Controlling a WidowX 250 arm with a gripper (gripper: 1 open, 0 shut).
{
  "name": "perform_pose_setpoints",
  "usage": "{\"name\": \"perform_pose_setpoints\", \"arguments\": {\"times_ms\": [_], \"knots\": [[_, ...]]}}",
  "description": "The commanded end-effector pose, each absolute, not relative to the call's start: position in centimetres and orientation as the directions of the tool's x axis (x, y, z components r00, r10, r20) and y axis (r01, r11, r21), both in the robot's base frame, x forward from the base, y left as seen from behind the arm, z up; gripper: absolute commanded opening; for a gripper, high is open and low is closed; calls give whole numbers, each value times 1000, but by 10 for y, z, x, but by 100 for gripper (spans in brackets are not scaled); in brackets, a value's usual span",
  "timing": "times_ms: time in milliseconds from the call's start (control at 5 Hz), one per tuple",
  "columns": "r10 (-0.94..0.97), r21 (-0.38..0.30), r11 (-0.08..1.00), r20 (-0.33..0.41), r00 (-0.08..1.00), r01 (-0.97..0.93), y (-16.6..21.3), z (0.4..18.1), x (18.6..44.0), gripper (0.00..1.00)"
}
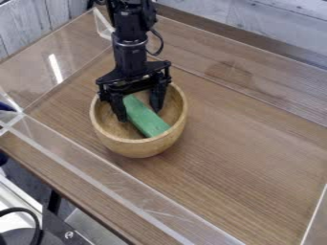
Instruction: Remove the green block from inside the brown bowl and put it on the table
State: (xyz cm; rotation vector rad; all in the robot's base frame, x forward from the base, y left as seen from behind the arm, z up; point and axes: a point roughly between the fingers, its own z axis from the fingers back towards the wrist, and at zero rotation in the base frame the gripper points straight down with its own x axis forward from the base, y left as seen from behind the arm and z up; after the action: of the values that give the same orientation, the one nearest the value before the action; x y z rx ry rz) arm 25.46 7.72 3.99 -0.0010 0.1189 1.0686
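Dark brown wood grain runs across the tabletop [243, 144], with clear acrylic walls [90, 167] along its edges. Right under the end effector [138, 92] sits the bowl [141, 145], round and light brown, with a thick rim. The black end effector reaches down into it from the far side, its fingers spread wide apart. Down in the bowl, between those fingers and stretching toward the near side, lies the block [147, 117], bright green and set at a slant. Whether the fingers touch it, I can't tell from where I stand.
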Motion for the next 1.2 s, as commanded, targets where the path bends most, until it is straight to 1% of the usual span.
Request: {"name": "perform_pose_setpoints", "arguments": {"times_ms": [0,600,1000], "knots": [[879,21,474,-64,472,-880,83,52,264,100],[880,18,472,-67,470,-881,85,52,263,100],[872,19,486,-73,483,-874,77,47,266,100]]}}
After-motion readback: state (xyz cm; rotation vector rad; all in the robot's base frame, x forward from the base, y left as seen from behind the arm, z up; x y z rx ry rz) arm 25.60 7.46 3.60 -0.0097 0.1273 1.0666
